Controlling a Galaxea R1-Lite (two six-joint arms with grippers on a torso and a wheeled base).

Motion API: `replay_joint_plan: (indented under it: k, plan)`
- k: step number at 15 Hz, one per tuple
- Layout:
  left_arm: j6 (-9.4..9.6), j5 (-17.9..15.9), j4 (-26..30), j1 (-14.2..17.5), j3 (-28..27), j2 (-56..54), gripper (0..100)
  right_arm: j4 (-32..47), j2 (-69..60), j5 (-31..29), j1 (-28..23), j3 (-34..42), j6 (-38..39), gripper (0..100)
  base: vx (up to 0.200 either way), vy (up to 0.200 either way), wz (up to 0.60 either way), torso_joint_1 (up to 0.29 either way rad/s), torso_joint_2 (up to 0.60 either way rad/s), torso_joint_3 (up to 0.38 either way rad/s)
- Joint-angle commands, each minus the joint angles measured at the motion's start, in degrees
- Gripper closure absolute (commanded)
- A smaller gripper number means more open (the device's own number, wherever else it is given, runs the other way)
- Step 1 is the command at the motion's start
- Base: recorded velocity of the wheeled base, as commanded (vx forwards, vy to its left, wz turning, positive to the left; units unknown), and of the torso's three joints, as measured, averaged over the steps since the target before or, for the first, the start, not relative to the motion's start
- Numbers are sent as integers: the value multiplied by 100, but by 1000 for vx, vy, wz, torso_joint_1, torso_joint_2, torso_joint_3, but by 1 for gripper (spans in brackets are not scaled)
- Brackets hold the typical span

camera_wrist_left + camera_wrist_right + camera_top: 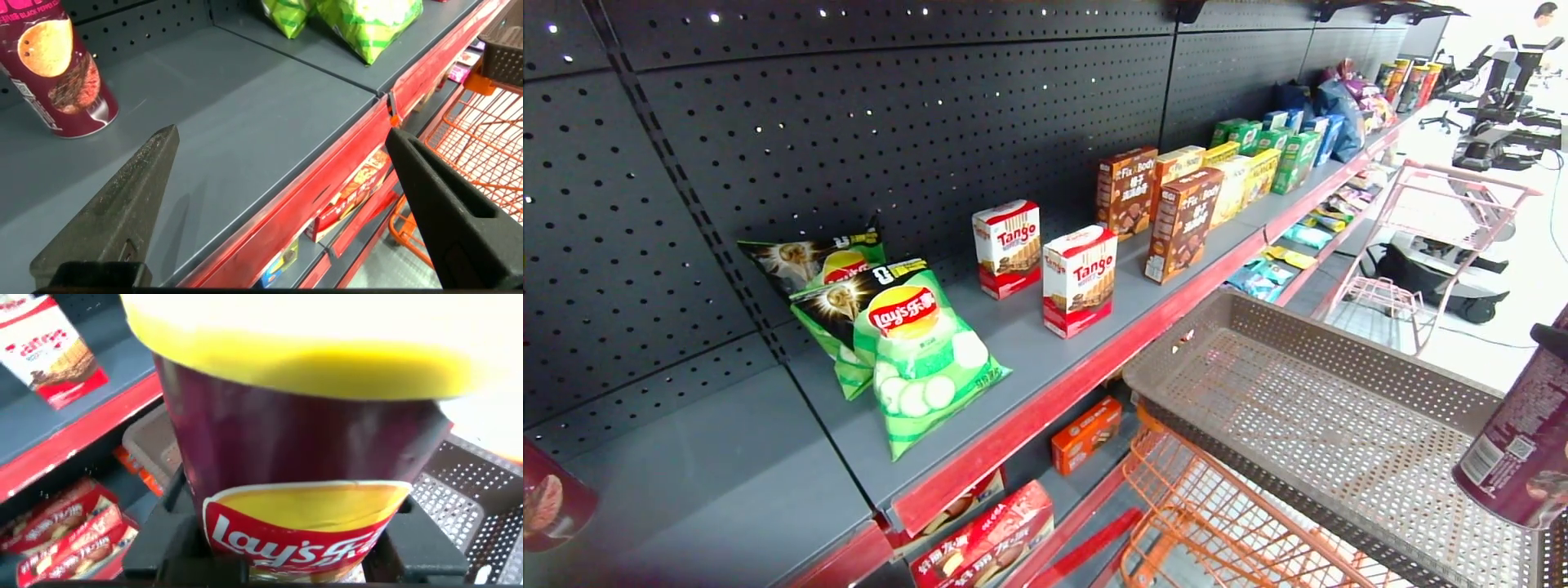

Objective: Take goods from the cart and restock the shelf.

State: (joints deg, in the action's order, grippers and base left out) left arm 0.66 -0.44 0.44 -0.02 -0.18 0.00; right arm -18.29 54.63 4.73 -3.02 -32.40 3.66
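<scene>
Right tool: fingers clamped on the upper body of a maroon chip can, yellow lid toward the camera. In the head view this can hangs tilted at the lower right edge, above the grey perforated cart basket. Judgement: it is lifted out of the cart and held high on the body so the base can be set down first.

Left tool: fingers wide apart, nothing between them, hovering over the bare grey shelf.

A second can stands upright on the shelf, upper left of the left wrist view, apart from the tool. Judgement: already stocked, and the bare board beside it suits the held can.

Count, lower left toward upper right of the head view:
- cans: 2 (one shelved, one held)
- green chip bags: 2, overlapping, leaning on the back panel
- red-and-white boxes: 2, upright
- brown boxes: 2, upright
- farther boxes: too crowded to count.
</scene>
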Motion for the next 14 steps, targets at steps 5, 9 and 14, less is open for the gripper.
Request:
replay_joint_plan:
  k: [5,9,14]
  plan:
    - [4,0,0,2,1,0,0,-43,-259,-1238,821,208,-172,100,0,0,0,0,0,0]
    - [-4,0,0,2,1,0,0,-61,-339,-1246,970,208,-243,100,0,0,450,-1,3,3]
    - [-4,0,0,2,1,0,0,-96,-295,-1202,1172,226,-172,100,0,0,600,2,3,3]
